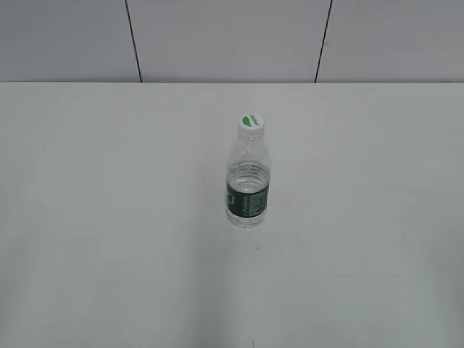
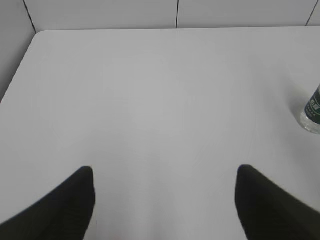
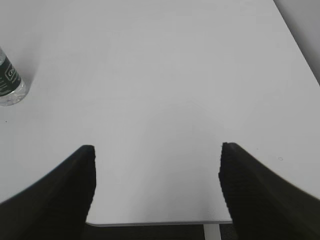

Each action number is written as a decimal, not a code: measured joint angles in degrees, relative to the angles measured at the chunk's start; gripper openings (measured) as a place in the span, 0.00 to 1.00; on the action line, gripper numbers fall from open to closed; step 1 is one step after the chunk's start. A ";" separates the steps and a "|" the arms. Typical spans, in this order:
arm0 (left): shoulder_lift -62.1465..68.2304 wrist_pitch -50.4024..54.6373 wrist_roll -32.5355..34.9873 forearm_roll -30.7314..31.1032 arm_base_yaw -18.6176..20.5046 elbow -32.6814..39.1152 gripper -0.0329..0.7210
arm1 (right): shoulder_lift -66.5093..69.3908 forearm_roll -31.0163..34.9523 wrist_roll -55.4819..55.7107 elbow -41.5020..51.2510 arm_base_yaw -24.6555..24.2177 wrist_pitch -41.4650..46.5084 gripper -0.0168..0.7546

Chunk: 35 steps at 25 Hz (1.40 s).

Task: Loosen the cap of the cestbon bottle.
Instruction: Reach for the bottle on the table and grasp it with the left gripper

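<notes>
Right now I have the cestbon bottle (image 1: 248,180) standing upright near the middle of the white table (image 1: 109,217), with nothing touching it. Its cap (image 1: 251,125) sits on the neck, white around the side with green covering part of the top. Below the clear ribbed body, the dark green label band wraps the lower part, and the base rests flat on the surface.

From my left wrist camera I catch only the bottom of the bottle (image 2: 312,114) at the far right edge of the picture, label and clear base showing, well apart from the left gripper (image 2: 165,200). Its two dark fingers (image 2: 65,207) are spread wide over bare tabletop, with nothing between them.

From my right wrist camera the bottle's base (image 3: 10,85) appears at the far left edge, again well away from the right gripper (image 3: 156,187). Those fingers (image 3: 260,192) are also parted wide and hold nothing; the near edge of the table runs beneath them.

Neither arm shows in the exterior view. Behind the table I see a pale panelled wall (image 1: 232,36) with dark seams.
</notes>
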 joint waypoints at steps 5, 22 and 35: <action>0.00 0.00 0.00 0.00 0.00 0.00 0.73 | 0.00 0.00 0.00 0.00 0.00 0.00 0.79; 0.00 0.00 0.00 0.00 0.00 0.00 0.73 | 0.00 -0.02 0.00 0.00 0.00 0.00 0.79; 0.90 -0.95 0.00 1.46 0.00 -0.23 0.73 | 0.00 -0.02 0.05 0.00 0.00 0.00 0.79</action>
